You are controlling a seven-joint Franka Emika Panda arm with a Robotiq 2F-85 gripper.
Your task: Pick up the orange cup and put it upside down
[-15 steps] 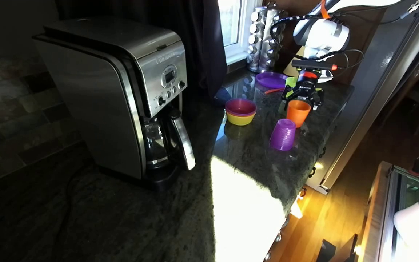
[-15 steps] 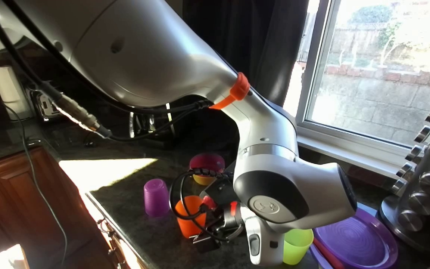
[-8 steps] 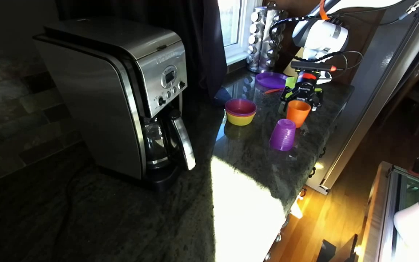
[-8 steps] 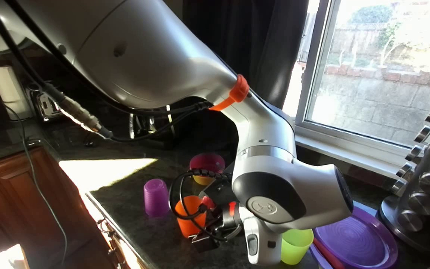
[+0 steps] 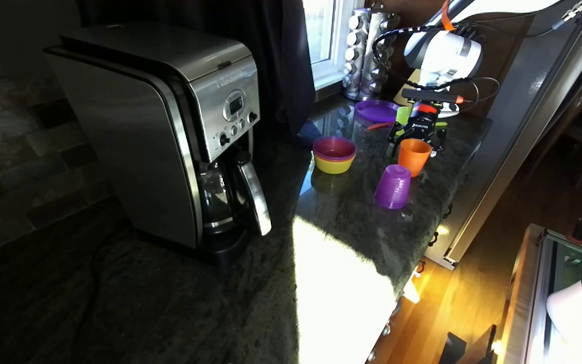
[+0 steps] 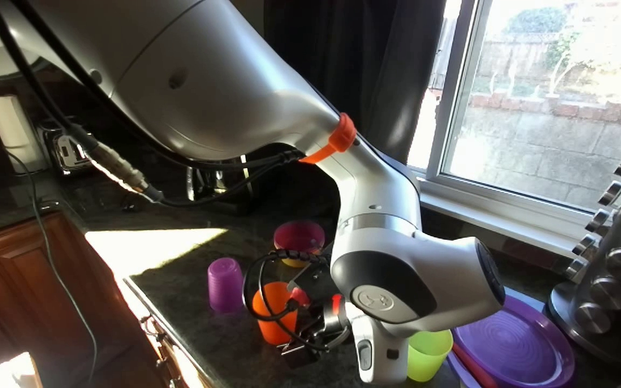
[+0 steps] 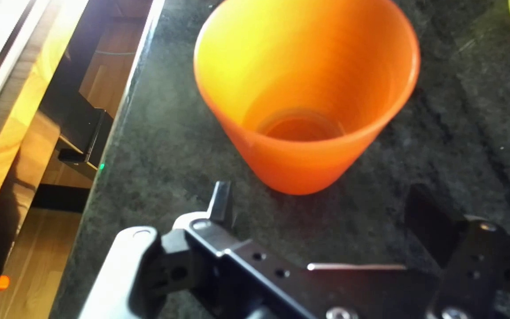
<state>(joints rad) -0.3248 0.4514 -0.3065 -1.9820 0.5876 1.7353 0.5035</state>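
The orange cup [image 7: 301,166] stands upright on the dark counter, its open mouth up, in the wrist view. It shows in both exterior views [image 5: 413,161] [image 6: 277,320], partly behind a cable and the wrist in one of them. My gripper [image 7: 319,204] is open and empty. Its fingers are spread wider than the cup's base, just short of the cup's near side in the wrist view. In an exterior view the gripper [image 5: 419,132] is behind the cup, which hides part of the fingers. I see no contact with the cup.
A purple cup [image 5: 393,188] stands upside down close beside the orange cup. Stacked bowls [image 5: 334,164], yellow at the bottom, sit nearby. A green cup [image 6: 428,358] and purple plates [image 6: 515,339] lie behind the wrist. The counter edge [image 7: 120,115] runs left of the cup.
The arm has shifted slightly, left and a little down at the wrist in an exterior view. The gripper has moved slightly down in an exterior view. The orange cup has not moved.
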